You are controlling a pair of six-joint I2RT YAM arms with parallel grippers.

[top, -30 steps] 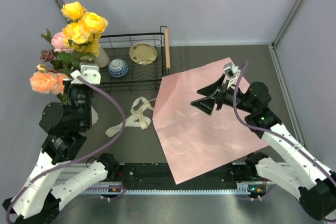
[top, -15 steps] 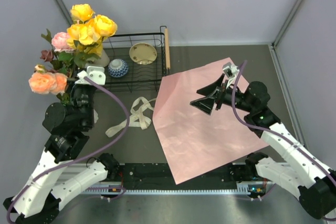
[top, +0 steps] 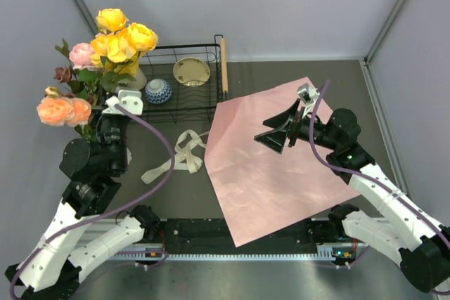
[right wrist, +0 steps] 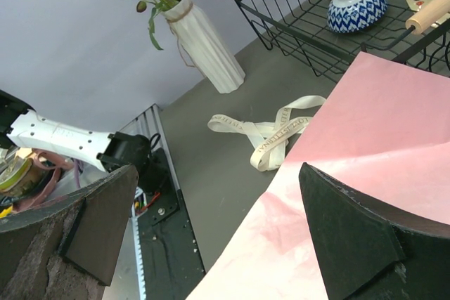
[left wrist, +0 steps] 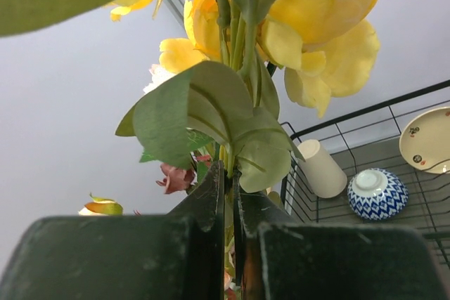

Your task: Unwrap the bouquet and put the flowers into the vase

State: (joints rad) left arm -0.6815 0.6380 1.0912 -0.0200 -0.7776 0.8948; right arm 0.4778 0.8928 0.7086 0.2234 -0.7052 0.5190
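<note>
While its two fingers press together on thin green stems, the left gripper (left wrist: 226,177) holds the flowers (top: 121,36) up at the far left of the bench (top: 316,75). Yellow roses top the held bunch. Pink, mauve and peach blooms spread lower to the left, over the left arm. In the right wrist view the vase (right wrist: 202,46) stands upright on the bench beside the wire rack (top: 184,100), with leafy stems rising out of its mouth. Whether the gripped stems reach into it cannot be told. The rack holds a plain beige cup (left wrist: 321,168), a blue-and-white bowl (top: 157,90) and a cream dish (top: 191,71).

The right gripper (top: 274,133) hangs with its fingers spread wide and holds nothing. Under it the paper (top: 281,173) lies opened out flat, pink side up. The cream ribbon (top: 179,156) lies loose on the bench just beside the sheet's left edge.
</note>
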